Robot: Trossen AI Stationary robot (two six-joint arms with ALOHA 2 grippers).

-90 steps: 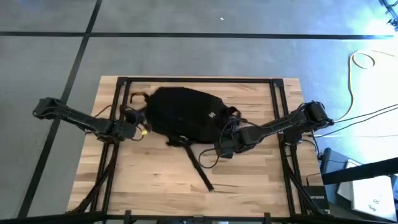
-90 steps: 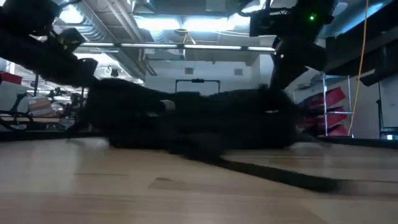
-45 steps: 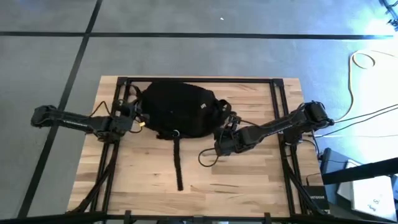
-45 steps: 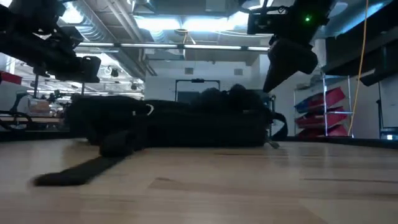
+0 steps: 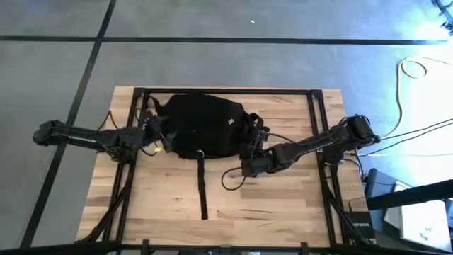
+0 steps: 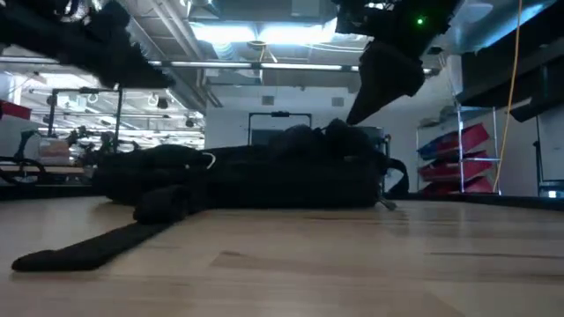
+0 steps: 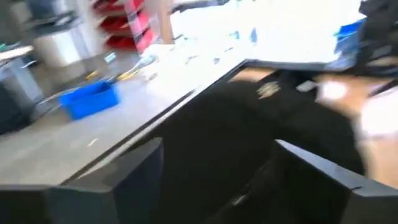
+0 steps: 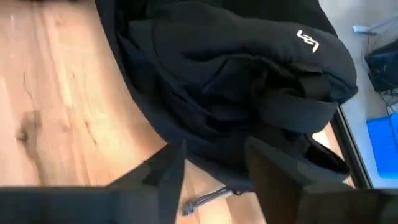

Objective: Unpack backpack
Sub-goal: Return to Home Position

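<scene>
Black backpack (image 5: 205,126): lies flat on the far half of the table, between the two grippers. A small white mark (image 8: 308,40) shows on its top panel.
Table (image 5: 283,209): pale wood planks, with dark rails along its left and right sides.
Strap (image 5: 202,185): one long black strap runs from the backpack's near edge straight toward the near side of the table, flat on the wood.
Loop (image 5: 230,178): a thin black loop of the right gripper's own cable hangs over the wood just beside it.
Left gripper (image 5: 157,132): at the backpack's left edge. In the low view it hangs above the level of the bag.
Left jaws: apart and gripping nothing. The fingers (image 7: 124,177) stand wide, with the backpack in sight beyond them.
Right gripper (image 5: 246,151): at the backpack's near right corner, raised over it in the low view.
Right jaws: apart and empty. The fingers (image 8: 165,174) point at the bag's edge.
Metal fitting (image 8: 205,200): small, lying on the wood by the bag's edge.
</scene>
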